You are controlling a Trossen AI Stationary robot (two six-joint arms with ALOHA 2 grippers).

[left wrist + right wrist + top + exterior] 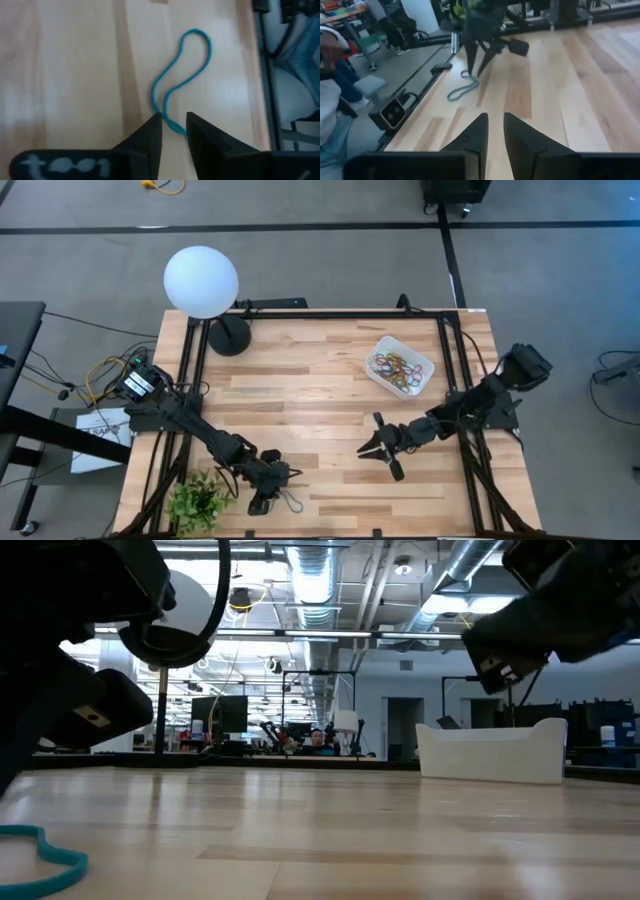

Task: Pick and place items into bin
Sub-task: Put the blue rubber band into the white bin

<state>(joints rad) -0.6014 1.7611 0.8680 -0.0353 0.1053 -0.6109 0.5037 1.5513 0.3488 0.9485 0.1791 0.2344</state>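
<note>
A teal rubber-band loop point(182, 75) lies flat on the wood near the table's near edge point(292, 500), and also shows in the low view point(40, 858) and the right wrist view point(463, 88). My left gripper point(174, 122) points down over its end, narrowly open, one finger on each side of the strand. The white bin point(372, 376) sits at the far right and holds several coloured bands point(398, 365). My right gripper point(366, 450) hovers mid-table, in front of the bin and apart from it, with a narrow gap between its fingers point(495, 125). My left gripper comes from above with its fingertips point(156, 125) straddling the teal band's end point(170, 122), which lies on the table. Whether they touch the strand I cannot tell.
A white globe lamp point(201, 280) stands at the far left corner and a small green plant point(198, 502) at the near left corner, close to my left arm. Bare wood lies between the two grippers and in front of the bin point(490, 752).
</note>
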